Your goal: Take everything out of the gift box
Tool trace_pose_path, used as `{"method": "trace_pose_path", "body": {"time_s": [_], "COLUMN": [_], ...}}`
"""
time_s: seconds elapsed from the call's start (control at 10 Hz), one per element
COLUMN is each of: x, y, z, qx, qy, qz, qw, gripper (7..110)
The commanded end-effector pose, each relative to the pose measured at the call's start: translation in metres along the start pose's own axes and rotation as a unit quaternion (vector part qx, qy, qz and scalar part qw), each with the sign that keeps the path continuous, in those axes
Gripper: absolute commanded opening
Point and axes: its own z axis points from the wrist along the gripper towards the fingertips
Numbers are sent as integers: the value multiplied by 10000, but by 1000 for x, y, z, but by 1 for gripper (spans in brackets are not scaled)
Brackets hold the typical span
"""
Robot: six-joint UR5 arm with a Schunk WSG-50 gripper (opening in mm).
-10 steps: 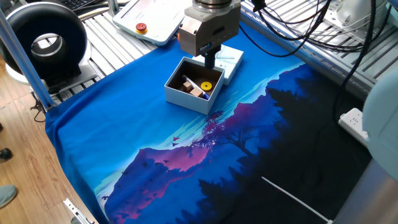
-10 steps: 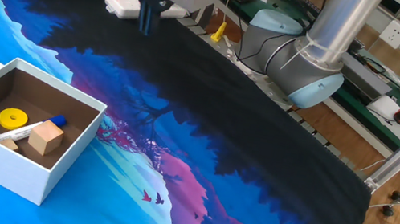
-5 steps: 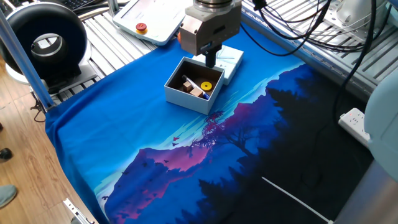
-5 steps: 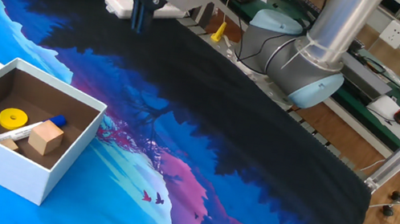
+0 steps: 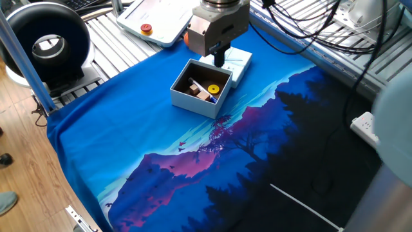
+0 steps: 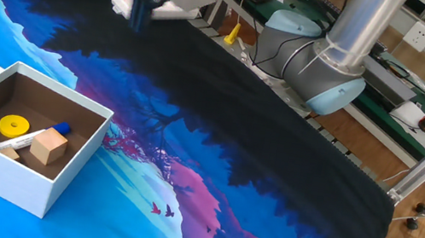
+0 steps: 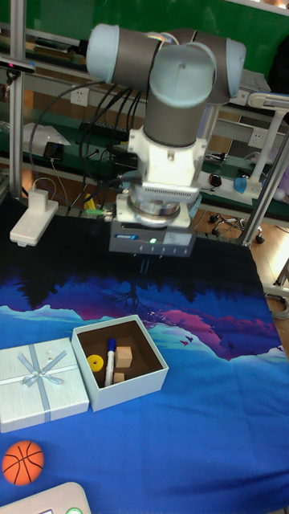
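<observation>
From where I stood facing the arm, the orange ball point(image 7: 23, 463) lay on the cloth at the far left, outside the box and just before the ribboned lid point(image 7: 40, 383). Right of the lid stood the gift box point(image 7: 148, 375), with the yellow disc point(image 7: 96, 363), the pen point(image 7: 111, 353) and two wooden cubes point(image 7: 124, 354) inside. The gripper point(image 6: 138, 15) hung above the cloth, away from the box; I could not tell if its fingers were apart.

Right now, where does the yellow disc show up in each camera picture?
One fixed view: the yellow disc lies in the gift box, upper middle, near the box's right corner.
The other fixed view: disc far left, in the box.
Tall fixed view: disc lower left, in the box.
Shared landmark: the blue-and-white pen right beside it.
</observation>
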Motion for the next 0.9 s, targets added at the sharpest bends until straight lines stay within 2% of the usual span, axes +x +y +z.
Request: {"method": "trace_pose_path", "body": {"time_s": [0.0, 0.2, 0.3, 0.4, 0.5, 0.6, 0.7, 0.8], "x": [-69, -107, -116, -112, -99, -99, -94, -86], "y": [-17, -16, -11, 1, 10, 12, 12, 17], "z": [55, 73, 91, 98, 98, 105, 118, 126], "qx": [-71, -92, -143, -246, -279, -301, -332, -397], "qy": [-126, -374, -448, -565, -622, -759, -725, -720], "qz": [16, 96, -3, -59, -61, -230, -279, -354], "qw": [9999, 9992, 9989, 9981, 9977, 9964, 9964, 9960], "gripper": [7, 7, 22, 22, 22, 22, 44, 44]}}
